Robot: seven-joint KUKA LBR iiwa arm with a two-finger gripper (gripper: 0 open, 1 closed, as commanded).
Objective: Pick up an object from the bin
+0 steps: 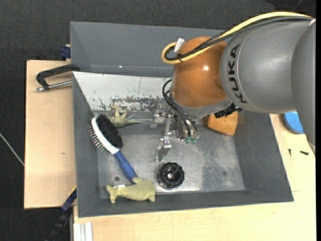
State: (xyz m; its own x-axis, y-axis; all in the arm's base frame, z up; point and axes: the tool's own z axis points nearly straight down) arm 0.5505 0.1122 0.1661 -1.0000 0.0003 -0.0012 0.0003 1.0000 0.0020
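I am looking down into the grey bin (220,159), and the hand (163,148) is hanging over bare floor near the middle, under the orange wrist cover (198,77). The wrist is hiding most of the hand, so I cannot tell how far open it is. As far as I can make out, it is carrying nothing.

The nearest thing is a black round cap (170,175), lying just in front of the hand towards the near wall. A black brush with a blue handle (108,137) is lying to the left, a yellowish toy animal (133,191) is sitting by the near wall, and an orange block (224,124) is resting to the right, partly under the arm.

I am judging the pick as not yet made: everything is lying on the floor. The descent, the grip and the lift are all left to do.
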